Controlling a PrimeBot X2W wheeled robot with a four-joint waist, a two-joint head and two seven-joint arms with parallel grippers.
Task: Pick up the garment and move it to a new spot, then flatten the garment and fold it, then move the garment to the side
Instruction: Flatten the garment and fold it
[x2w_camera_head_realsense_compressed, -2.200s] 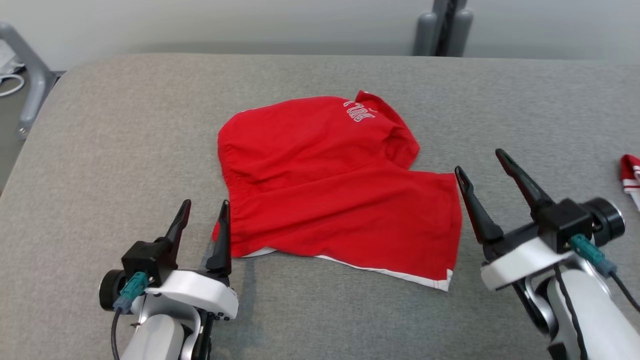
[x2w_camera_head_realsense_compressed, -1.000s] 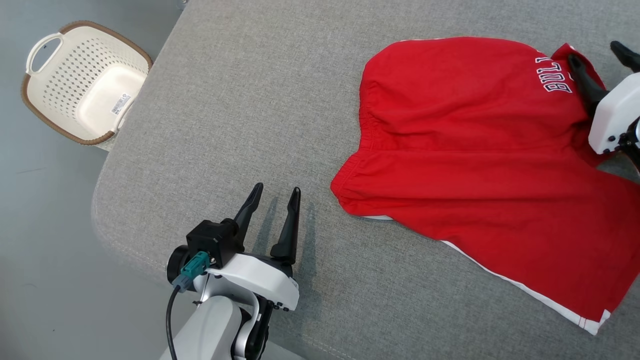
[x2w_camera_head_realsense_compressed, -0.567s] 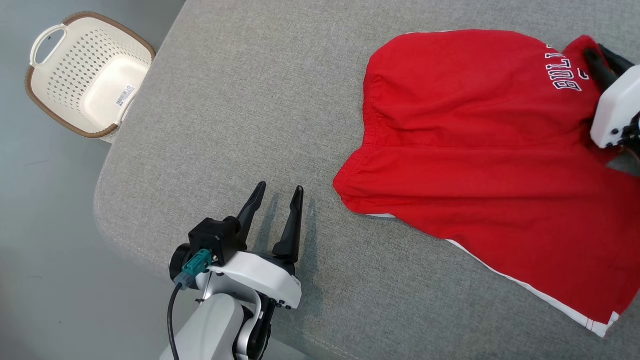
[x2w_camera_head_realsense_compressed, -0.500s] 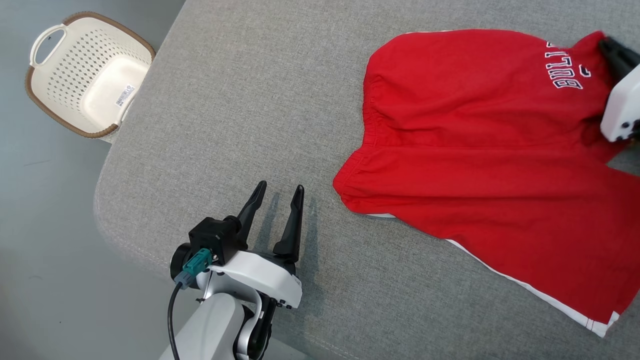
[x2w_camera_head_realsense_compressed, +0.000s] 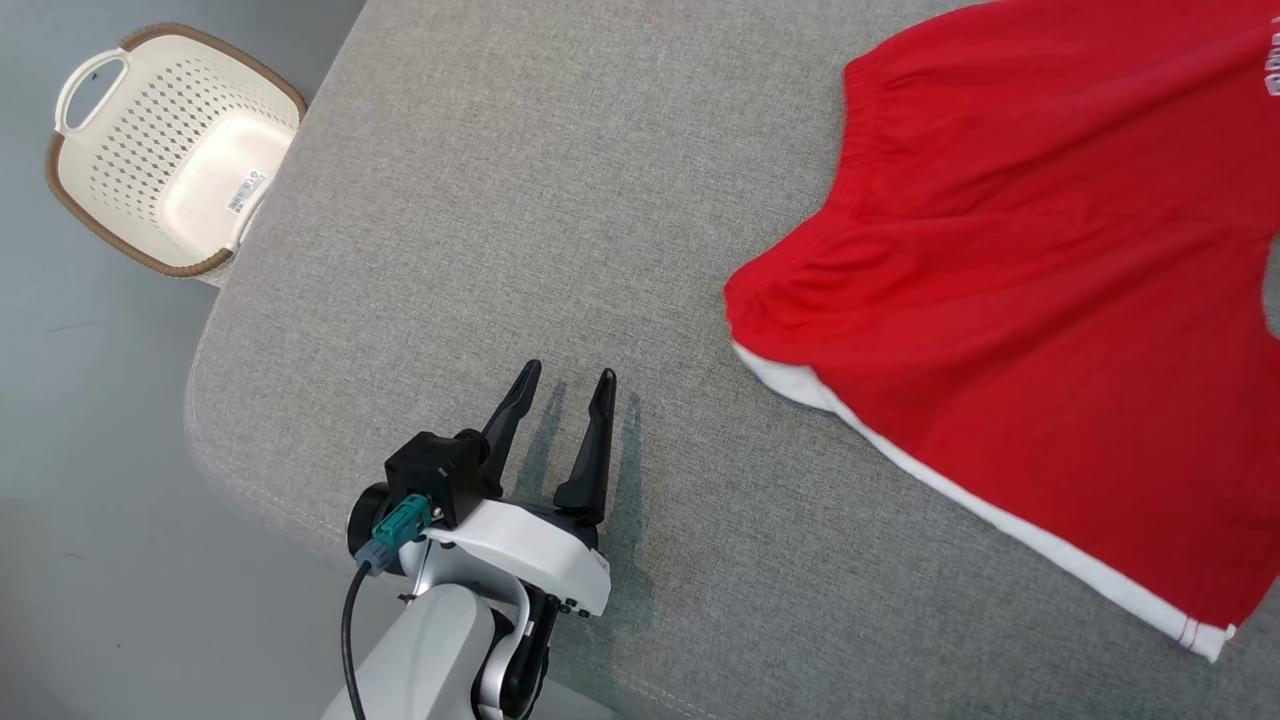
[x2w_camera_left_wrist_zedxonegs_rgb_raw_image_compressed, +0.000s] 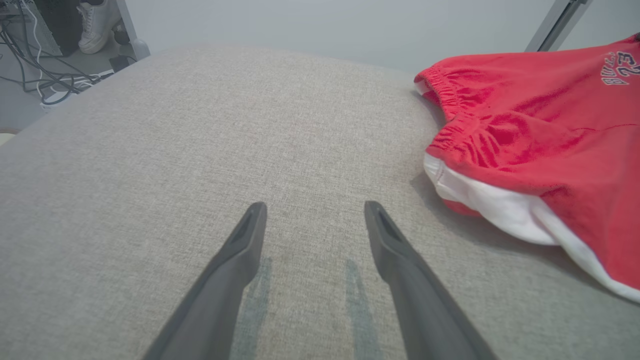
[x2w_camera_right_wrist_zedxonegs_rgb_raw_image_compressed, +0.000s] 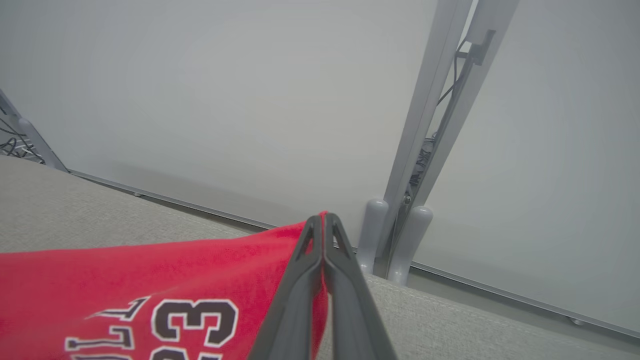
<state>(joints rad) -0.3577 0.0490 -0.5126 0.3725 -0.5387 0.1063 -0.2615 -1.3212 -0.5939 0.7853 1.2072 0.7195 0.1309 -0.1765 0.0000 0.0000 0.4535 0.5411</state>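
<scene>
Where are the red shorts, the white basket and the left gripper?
red shorts (x2w_camera_head_realsense_compressed: 1030, 300), head view, middle of the red cloth.
white basket (x2w_camera_head_realsense_compressed: 130, 140), head view, perforated side wall.
left gripper (x2w_camera_head_realsense_compressed: 568, 371), head view, midway between its fingertips.

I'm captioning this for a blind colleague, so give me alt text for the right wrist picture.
The right gripper, fingers shut, pinches the raised edge of a red garment printed with 23, above a grey padded table. Behind stand a pale wall and a grey metal post.

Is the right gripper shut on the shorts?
Shut on the shorts: in the right wrist view the right gripper has its jaws together, the red hem pinched between them.
</scene>
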